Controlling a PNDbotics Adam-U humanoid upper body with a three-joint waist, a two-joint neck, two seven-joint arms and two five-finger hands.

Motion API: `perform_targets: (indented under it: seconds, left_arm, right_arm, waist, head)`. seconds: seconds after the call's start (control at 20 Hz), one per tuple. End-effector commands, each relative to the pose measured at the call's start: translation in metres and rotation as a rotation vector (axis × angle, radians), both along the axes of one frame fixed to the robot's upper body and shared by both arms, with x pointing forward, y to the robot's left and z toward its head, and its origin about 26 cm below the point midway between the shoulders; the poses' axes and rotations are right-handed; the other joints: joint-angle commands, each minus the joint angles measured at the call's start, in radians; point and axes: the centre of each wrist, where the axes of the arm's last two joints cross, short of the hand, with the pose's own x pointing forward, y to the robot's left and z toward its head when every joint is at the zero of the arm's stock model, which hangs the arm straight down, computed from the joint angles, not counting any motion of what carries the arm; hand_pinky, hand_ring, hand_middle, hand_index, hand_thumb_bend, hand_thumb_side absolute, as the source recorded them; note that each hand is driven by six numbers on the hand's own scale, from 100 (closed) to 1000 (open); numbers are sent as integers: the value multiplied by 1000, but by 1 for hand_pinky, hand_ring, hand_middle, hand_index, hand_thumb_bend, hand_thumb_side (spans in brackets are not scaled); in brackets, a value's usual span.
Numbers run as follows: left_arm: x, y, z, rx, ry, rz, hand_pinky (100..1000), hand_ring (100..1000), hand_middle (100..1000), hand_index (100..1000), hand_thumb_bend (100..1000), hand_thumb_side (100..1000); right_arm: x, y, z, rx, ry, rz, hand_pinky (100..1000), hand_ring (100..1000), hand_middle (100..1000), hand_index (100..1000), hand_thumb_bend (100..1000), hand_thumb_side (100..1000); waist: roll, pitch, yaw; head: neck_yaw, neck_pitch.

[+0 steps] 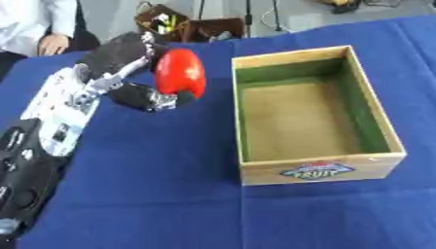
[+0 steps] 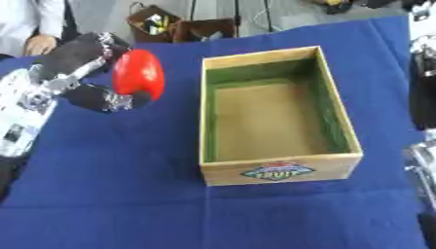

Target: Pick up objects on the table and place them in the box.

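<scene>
Left arm (image 1: 51, 121) enters from the lower-left corner, black at the base w/ white and silver sections further up, running diagonally over the blue cloth (image 1: 153, 194).

Left hand (image 1: 128, 73): fingers and thumb curled round a red object (image 1: 180, 72), rounded and glossy, looks like a pepper or similar fruit; exact type not confirmed. Dark fingers sit above and behind it, thumb wraps under at the lower left. Object is left of the box, near its far-left corner, not touching it. It is lifted off the cloth, not resting on it.

Centre-right: wooden box (image 1: 322, 168), open top, rectangular, long axis running away from the robot. Inner walls green, floor tan. Front face carries a blue-and-red label (image 1: 317, 170) reading "FRUIT". Contents: nothing visible inside. Box sits flat on the cloth, slightly askew.

Far edge, beyond the table: brown container (image 1: 183, 26) w/ mixed items in it, not identifiable.

Right edge, right eye view only: right arm (image 2: 423, 87), black and silver parts showing along the border. Right hand itself not seen in either view.
</scene>
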Motion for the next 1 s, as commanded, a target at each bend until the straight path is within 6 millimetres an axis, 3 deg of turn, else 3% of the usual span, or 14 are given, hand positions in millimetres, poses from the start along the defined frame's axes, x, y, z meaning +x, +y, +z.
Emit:
perform_targets:
  seconds: [0.05,0.7,1.0]
  left_arm:
    - [-3,6,20,-21,-65,12,292,407,357,606,283,966]
    - [16,-5,26,-76,-71,-9,266,391,347,593,318,935]
    - [25,-13,27,-75,-89,-54,255,383,342,586,338,926]
  right_arm:
    - [-5,2,13,-43,-48,29,964,919,553,685,100,807]
    - [-10,23,38,-144,-133,113,953,914,558,687,100,826]
    - [-12,29,42,-145,-145,140,952,910,558,686,100,828]
  waist:
    - [-4,-25,-6]
    - [14,-3,-100]
    - [20,4,-127]
  head:
    - [20,-12]
    - [105,-36]
    - [121,-44]
